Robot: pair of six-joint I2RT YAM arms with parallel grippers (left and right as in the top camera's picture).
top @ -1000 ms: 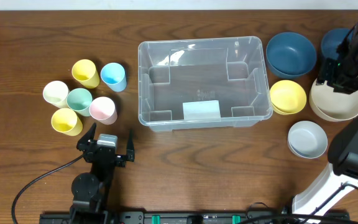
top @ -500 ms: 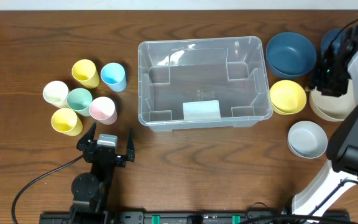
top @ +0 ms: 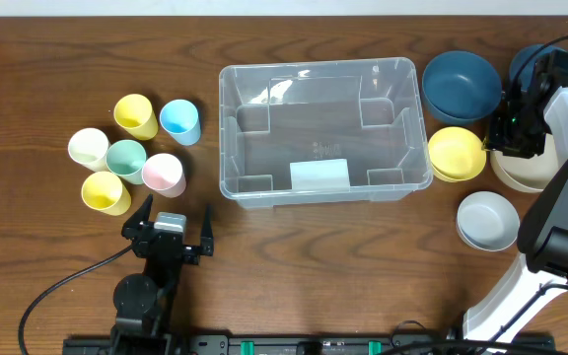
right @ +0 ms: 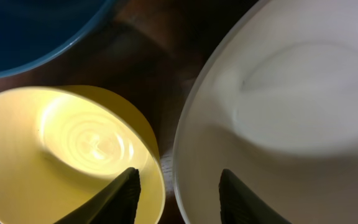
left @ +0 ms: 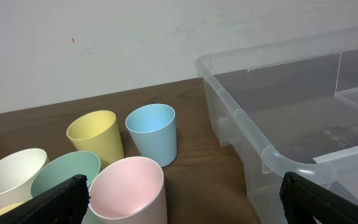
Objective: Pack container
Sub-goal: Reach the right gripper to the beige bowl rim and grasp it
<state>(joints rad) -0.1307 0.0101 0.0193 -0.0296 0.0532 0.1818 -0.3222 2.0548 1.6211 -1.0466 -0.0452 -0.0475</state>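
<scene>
The large clear rectangular plastic container (top: pixel 314 128) sat empty at the centre, six pastel plastic cups (top: pixel 126 156) to its left. At its right, the right gripper (right: pixel 178 193), half open, straddled the wide cream bowl's (right: pixel 291 112) rim beside the round yellow bowl (right: pixel 73 143); a square pinch on that rim alone looked best. The left gripper (top: pixel 177 209) stood wide open.

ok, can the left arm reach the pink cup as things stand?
Probably yes: the left end effector is open, the pink cup sits just ahead of it, and nothing lies between them.
</scene>
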